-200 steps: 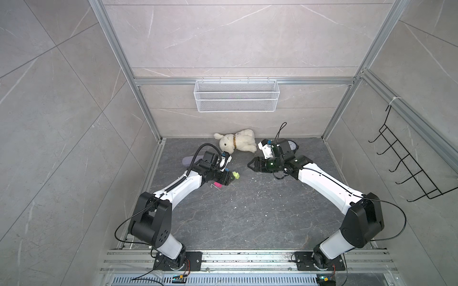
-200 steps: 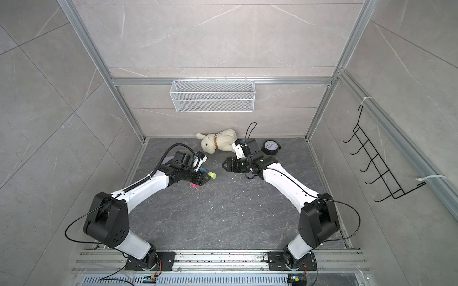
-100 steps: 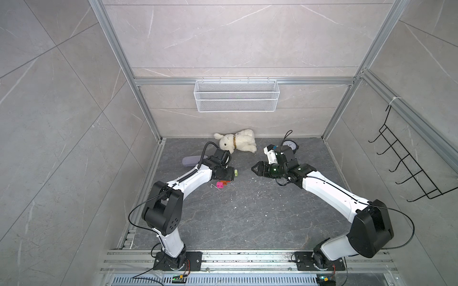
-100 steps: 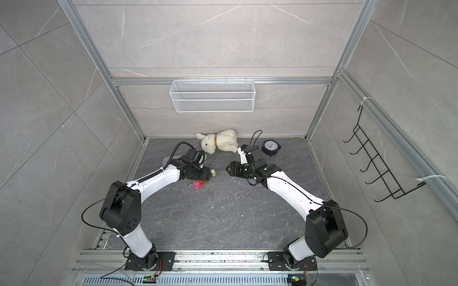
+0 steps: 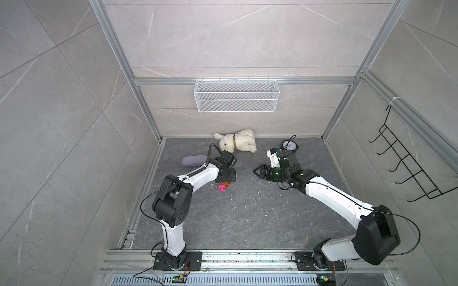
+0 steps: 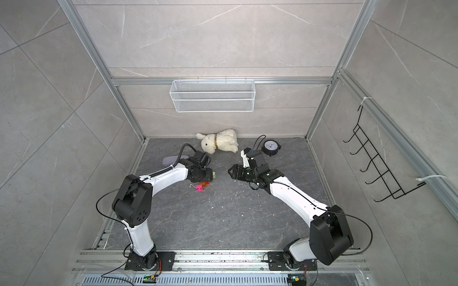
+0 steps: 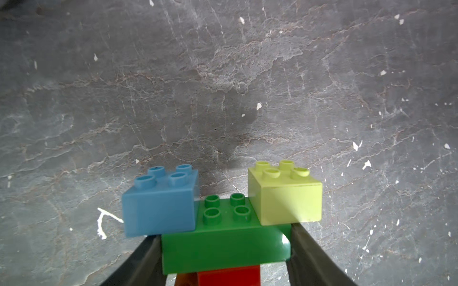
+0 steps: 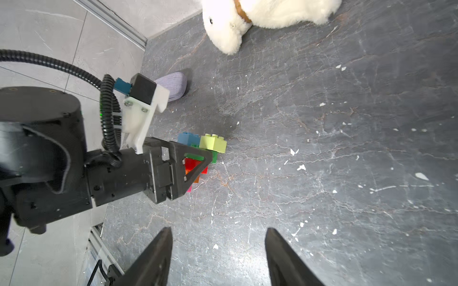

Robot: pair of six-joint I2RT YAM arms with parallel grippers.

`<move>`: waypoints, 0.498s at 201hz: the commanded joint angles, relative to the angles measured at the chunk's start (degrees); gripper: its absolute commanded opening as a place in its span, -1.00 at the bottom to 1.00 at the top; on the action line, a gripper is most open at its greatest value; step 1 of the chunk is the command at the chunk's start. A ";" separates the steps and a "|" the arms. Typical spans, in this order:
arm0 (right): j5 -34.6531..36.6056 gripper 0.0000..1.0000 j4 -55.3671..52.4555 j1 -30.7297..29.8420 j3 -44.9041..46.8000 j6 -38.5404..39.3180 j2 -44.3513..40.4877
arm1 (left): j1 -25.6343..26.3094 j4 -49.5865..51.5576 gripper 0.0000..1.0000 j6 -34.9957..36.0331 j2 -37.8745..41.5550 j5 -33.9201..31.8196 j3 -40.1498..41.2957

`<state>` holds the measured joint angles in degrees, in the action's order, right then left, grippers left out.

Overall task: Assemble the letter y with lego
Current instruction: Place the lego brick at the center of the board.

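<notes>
Grey pouch [image 5: 194, 161]: lies on the bench [image 5: 247, 218] near the left wall.

Left arm [image 5: 195, 178]: its jaws are at medium width, clamped on the two ends of the green bar [image 7: 223, 245].

The letter y [image 8: 200, 158]: held in the left jaws, low over the bench. The blue brick [image 7: 159, 200] and yellow-green brick [image 7: 285, 193] sit on the ends of the bar. The red brick [image 7: 228, 277], orange brick [image 5: 225, 184] and pink brick [image 5: 222, 188] form the stem. Whether the pink end touches the bench cannot be told.

Plush rabbit [image 5: 238, 143]: lies at the back wall.

Right arm [image 5: 334, 198]: its jaws are parted and hold nothing. They point toward the figure and are well apart from it.

Clock [image 5: 288, 146]: sits behind the right wrist.
</notes>
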<state>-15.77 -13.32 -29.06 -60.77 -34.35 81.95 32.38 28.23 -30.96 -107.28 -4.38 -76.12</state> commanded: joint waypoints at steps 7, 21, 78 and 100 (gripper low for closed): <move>0.35 0.24 1.63 -0.04 1.23 -0.94 -1.27 | 0.36 -0.92 -0.01 -3.36 -1.26 -0.54 -1.98; 0.30 0.24 1.73 -0.04 1.42 -0.92 -1.27 | 0.46 -1.45 -0.01 -3.88 -1.69 -0.50 -1.88; 0.37 0.24 2.28 -0.04 2.37 -1.31 -1.69 | 0.73 -2.21 0.01 -5.50 -3.00 -0.62 -1.25; 0.32 0.24 2.37 -0.08 2.50 -1.25 -1.54 | 0.84 -2.28 0.05 -6.27 -3.41 -0.45 -1.02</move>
<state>-15.79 -12.05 -29.06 -59.07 -34.98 81.78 32.88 26.70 -35.51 -110.08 -4.43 -76.12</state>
